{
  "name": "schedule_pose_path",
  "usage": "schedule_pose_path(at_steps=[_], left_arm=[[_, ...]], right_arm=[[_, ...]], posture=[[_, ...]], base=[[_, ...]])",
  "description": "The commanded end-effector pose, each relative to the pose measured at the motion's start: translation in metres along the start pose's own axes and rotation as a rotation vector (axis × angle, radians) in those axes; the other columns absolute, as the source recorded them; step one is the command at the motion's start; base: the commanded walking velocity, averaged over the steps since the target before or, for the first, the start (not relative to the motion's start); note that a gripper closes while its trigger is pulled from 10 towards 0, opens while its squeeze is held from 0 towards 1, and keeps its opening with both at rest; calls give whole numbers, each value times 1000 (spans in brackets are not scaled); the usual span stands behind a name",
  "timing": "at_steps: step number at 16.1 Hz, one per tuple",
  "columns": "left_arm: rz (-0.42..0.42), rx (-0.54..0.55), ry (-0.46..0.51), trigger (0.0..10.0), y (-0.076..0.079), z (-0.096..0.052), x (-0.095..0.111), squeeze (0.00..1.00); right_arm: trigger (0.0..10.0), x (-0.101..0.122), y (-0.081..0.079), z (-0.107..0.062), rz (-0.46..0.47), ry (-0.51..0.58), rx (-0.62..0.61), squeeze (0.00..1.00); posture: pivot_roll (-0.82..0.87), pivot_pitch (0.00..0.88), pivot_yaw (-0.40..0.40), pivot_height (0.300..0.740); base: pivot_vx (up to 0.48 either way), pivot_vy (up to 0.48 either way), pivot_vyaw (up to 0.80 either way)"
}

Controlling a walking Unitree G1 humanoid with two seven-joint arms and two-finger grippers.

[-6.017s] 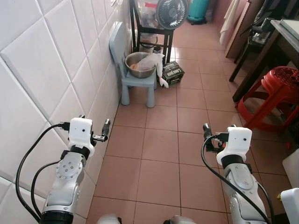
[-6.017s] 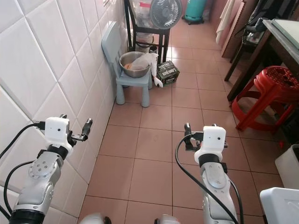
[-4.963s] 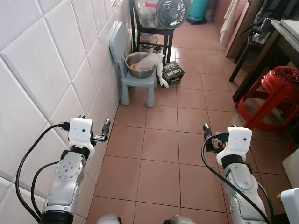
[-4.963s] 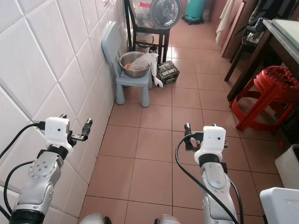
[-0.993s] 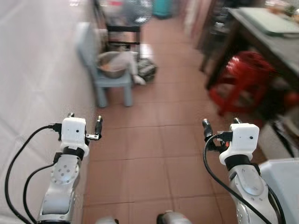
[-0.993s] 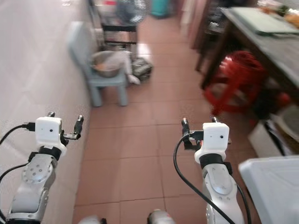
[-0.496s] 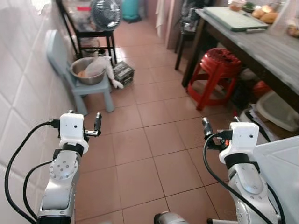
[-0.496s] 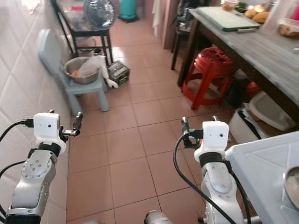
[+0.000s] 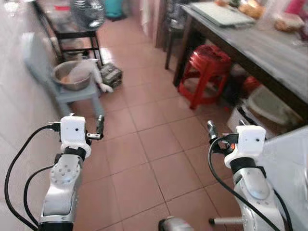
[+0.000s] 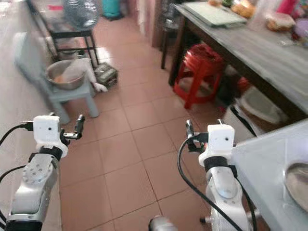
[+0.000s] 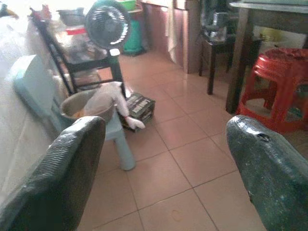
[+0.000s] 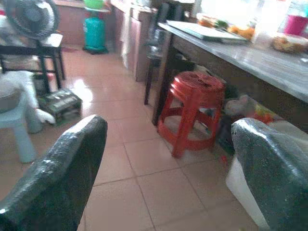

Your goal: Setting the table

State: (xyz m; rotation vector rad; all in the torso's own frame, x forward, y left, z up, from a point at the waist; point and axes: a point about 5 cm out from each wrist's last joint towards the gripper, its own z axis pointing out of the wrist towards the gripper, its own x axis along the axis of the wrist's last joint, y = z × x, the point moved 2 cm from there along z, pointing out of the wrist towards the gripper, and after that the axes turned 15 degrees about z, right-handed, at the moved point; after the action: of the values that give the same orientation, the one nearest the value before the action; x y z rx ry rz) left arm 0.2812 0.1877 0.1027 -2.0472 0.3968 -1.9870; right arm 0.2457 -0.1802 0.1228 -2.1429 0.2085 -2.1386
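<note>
we hold left hand [image 9: 99, 126] and right hand [image 9: 211, 132] raised over tiled floor [image 9: 159, 144], fingers spread wide on both, nothing gripped. long grey bench [image 10: 250, 45] stands ahead to our right, well apart from right hand; cutting board [image 10: 211, 13] and food lie on it. red stool [image 9: 204, 72] tucked beside bench. small blue chair [image 9: 72, 94] carries metal bowl [image 9: 70, 74].

Ahead of the left tool [image 9: 99, 126]: small pale-blue plastic chair [image 9: 57, 86] carrying a round metal bowl [image 9: 71, 75]. Ahead of the right tool [image 9: 210, 131]: red plastic stool [image 9: 206, 67] tucked under the long grey bench [image 9: 260, 41].
</note>
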Motion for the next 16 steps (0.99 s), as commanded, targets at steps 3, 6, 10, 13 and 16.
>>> schedule_pose_path(at_steps=[3,6,10,13,16], left_arm=[[10,-14,10,10000,1,2,4,0],[13,-18,8,10000,2,1,3,0],[8,-19,11,10000,3,2,4,0],[-8,-1,32,10000,-1,3,7,0],[-22,-4,28,10000,-1,5,8,0]], right_arm=[[10000,1,-1,1,-7,-1,4,0],[10000,2,0,2,-14,1,4,0],[10000,2,-1,2,-15,1,5,0],[10000,6,-1,5,-21,13,12,0],[10000,4,-2,6,-19,12,14,0]], posture=[[-59,23,-5,740],[-59,27,-6,740],[-59,28,-7,740],[-58,27,-8,740],[-60,24,-12,740]], base=[[0,0,-800],[0,0,-800],[0,0,-800],[0,0,-800],[0,0,-800]])
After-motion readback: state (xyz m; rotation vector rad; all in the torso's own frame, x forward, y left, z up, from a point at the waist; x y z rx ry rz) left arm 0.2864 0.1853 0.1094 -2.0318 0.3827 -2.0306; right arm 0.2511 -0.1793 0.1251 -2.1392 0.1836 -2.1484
